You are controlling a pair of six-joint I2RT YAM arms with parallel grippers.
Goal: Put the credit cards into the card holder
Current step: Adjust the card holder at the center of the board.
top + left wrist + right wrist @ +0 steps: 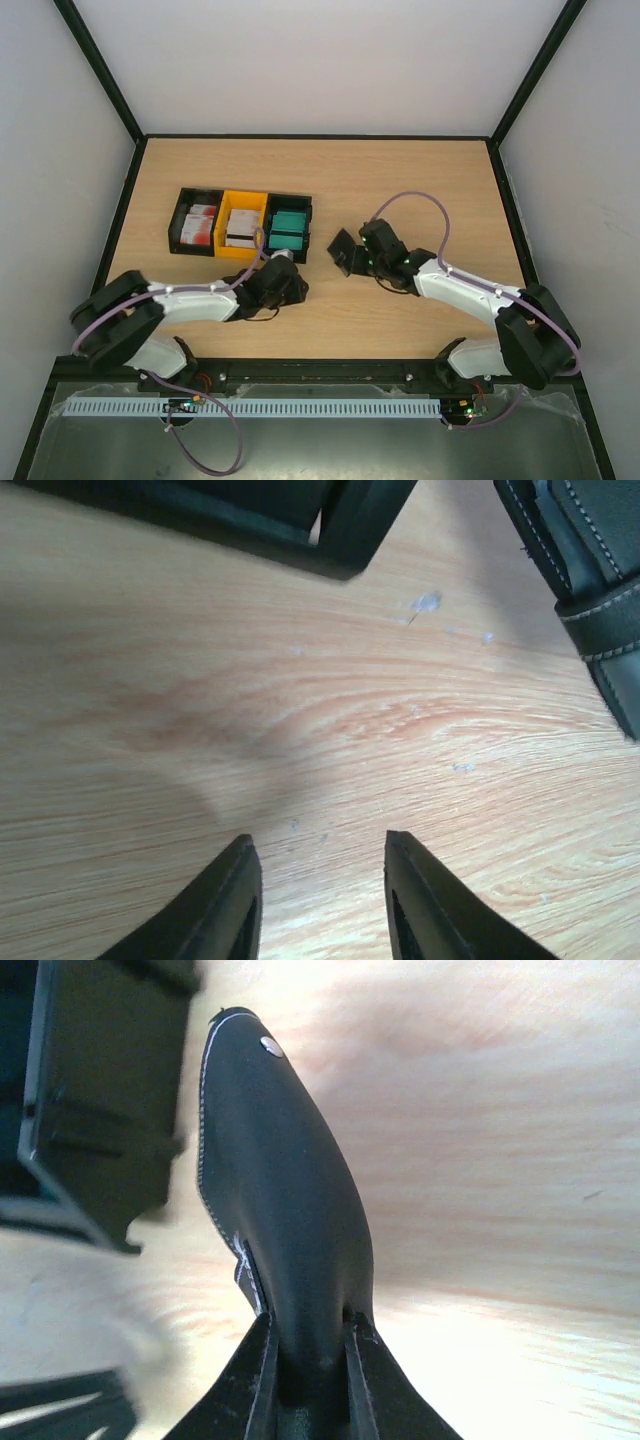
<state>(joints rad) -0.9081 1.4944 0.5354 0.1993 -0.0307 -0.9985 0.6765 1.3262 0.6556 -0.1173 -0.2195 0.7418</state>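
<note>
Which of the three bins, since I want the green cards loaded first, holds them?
The rightmost bin, black, next to the yellow bin: it holds teal green cards. The yellow bin holds white cards, the leftmost bin red-and-white cards.

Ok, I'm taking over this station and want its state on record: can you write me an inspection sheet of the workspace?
Surface: wooden table, a few pale specks on it.
Job's things: credit cards sorted by colour in three bins; card holder to the right of the bins, no card seen in it.
Clutter: nothing seen.
Grippers: left gripper open and empty over bare wood; right gripper shut on the card holder.
Cables: purple cables arch along both arms.
Surroundings: white walls, black frame.
</note>
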